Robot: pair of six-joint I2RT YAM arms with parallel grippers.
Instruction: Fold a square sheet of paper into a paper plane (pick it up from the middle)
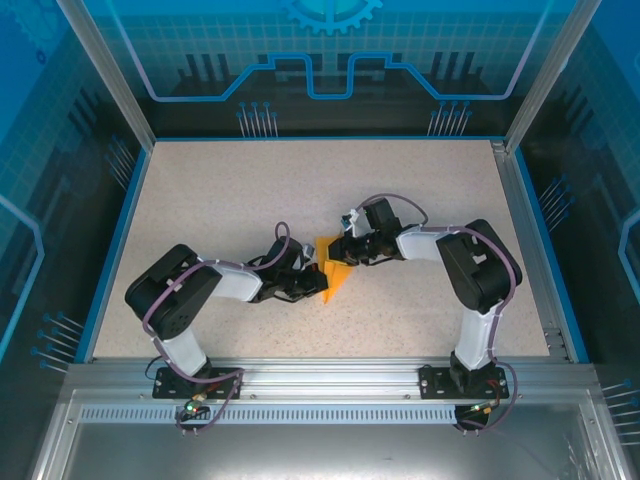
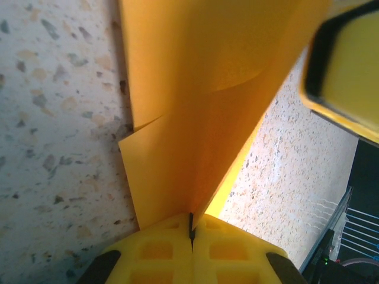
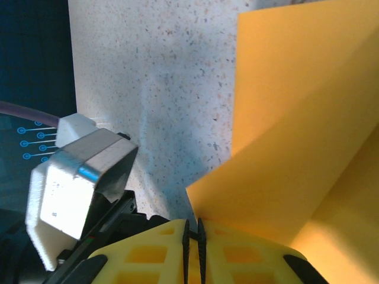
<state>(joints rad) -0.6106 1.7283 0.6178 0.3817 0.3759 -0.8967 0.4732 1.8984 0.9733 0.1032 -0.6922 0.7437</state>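
Two arms stretch low and inward over the table [image 1: 220, 200] — left gripper [image 1: 316, 284] and right gripper [image 1: 345, 252] facing, the left one clamped tight on the creased square sheet of paper [image 1: 334, 268] between them at mid-table.

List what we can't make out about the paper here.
- Top external: paper too small, ends covered by left gripper and right gripper; fold layers unreadable.
- Left wrist: paper's far end cut off by the top edge.
- Right wrist: paper runs off the top and right edges; its near corner is hidden behind the right gripper.
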